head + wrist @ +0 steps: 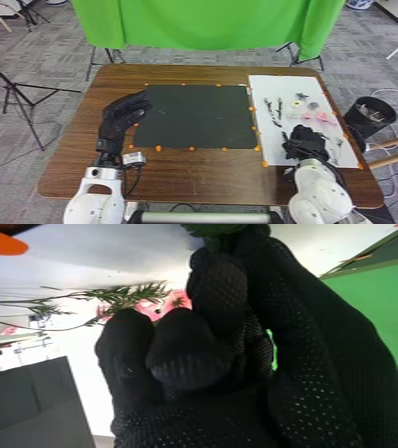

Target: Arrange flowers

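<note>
Right wrist view: the right hand [306, 142] has its fingertips pinched round a leafy green stem [213, 230].

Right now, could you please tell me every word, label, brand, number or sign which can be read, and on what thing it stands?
There are none that can be read.
White box at the left arm's wrist: small dark marks, too small to read or to tell if they are print.
Black mat, white sheet, pink flowers: no readable text.
</note>
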### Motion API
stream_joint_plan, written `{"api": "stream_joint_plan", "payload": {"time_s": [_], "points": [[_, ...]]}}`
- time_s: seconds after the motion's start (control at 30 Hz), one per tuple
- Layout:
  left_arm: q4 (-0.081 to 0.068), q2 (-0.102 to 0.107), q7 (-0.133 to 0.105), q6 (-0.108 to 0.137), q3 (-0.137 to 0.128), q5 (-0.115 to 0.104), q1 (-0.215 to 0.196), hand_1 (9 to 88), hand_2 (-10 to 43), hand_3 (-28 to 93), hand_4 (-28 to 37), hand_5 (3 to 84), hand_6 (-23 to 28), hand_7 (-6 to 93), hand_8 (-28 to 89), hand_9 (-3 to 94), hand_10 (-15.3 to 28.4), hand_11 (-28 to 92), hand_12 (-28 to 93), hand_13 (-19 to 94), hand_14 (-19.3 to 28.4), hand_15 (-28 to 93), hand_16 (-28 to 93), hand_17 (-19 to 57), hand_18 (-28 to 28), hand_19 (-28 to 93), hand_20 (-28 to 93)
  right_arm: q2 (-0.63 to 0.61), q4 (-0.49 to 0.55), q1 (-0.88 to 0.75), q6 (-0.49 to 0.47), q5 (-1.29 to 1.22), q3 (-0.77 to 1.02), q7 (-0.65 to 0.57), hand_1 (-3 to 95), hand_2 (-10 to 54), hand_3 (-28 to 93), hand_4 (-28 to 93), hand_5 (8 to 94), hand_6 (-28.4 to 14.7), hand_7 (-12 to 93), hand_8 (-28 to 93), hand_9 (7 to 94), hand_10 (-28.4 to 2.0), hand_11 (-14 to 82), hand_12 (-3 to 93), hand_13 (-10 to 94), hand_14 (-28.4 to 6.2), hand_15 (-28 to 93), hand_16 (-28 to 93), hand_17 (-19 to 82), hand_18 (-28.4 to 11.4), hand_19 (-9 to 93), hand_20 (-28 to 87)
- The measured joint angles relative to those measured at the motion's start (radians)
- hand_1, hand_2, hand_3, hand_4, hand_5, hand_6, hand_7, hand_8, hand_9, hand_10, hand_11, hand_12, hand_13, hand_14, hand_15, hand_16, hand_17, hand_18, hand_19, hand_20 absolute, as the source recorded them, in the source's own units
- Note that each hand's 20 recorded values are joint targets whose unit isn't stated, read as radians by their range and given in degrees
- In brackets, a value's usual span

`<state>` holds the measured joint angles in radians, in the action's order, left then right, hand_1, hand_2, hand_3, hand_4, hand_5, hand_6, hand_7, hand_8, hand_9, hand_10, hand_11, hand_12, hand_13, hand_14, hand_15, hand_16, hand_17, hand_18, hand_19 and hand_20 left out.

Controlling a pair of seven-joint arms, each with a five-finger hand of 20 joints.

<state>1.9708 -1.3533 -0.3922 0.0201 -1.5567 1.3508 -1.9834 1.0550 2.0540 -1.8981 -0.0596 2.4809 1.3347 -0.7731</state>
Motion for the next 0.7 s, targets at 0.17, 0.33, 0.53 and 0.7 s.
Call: {"api": "stream_joint_plan", "payload": {"time_s": [0.17, 0.33, 0.53, 0.7], "points": [[0.001, -0.001, 0.000, 0.000, -0.001, 0.000, 0.000, 41.7, -9.5, 61, -13.1, 51.4, 0.1, 19.4, -9, 52.0, 11.9, 24, 14, 46, 15.5, 28, 0, 15.4, 14.0, 27, 28, -0.009, 0.002, -0.009, 0.024, -0.018, 0.001, 0.019, 55.2, -9.5, 65, 17, 69.6, -5.1, 47, 17, 81.9, -12.5, 43.6, 53.5, 87, -2.9, 74, 35, 66, -13.2, 93, 67], [0.001, -0.001, 0.000, 0.000, 0.000, 0.000, -0.001, 41.8, -9.5, 61, -13.2, 51.4, 0.1, 19.1, -9, 52.0, 11.9, 24, 14, 46, 15.7, 28, 1, 15.3, 14.1, 27, 28, -0.012, 0.009, -0.026, 0.095, -0.106, 0.008, 0.046, 55.6, -9.5, 65, 18, 70.4, -5.2, 46, 18, 82.6, -12.8, 43.2, 53.7, 87, -2.9, 74, 35, 67, -13.0, 93, 67], [0.002, 0.000, 0.000, 0.000, 0.000, -0.001, -0.002, 41.8, -9.5, 61, -13.2, 51.3, 0.2, 18.9, -9, 52.0, 12.0, 24, 14, 45, 15.8, 28, 1, 15.3, 14.1, 27, 28, -0.017, 0.026, -0.060, 0.130, -0.131, 0.019, 0.073, 55.6, -9.5, 64, 19, 73.0, -5.2, 43, 20, 83.2, -13.3, 43.0, 53.9, 88, -2.6, 73, 35, 68, -12.6, 93, 66], [0.002, 0.001, 0.001, 0.000, 0.000, -0.002, -0.003, 41.8, -9.5, 61, -13.2, 51.3, 0.2, 18.7, -9, 52.0, 12.0, 24, 14, 45, 15.8, 28, 1, 15.2, 14.1, 28, 28, -0.024, 0.054, -0.080, 0.142, -0.135, 0.026, 0.082, 55.5, -9.5, 64, 20, 73.1, -5.3, 43, 21, 83.3, -13.3, 43.1, 53.5, 89, -2.5, 73, 35, 68, -12.5, 93, 66]]}}
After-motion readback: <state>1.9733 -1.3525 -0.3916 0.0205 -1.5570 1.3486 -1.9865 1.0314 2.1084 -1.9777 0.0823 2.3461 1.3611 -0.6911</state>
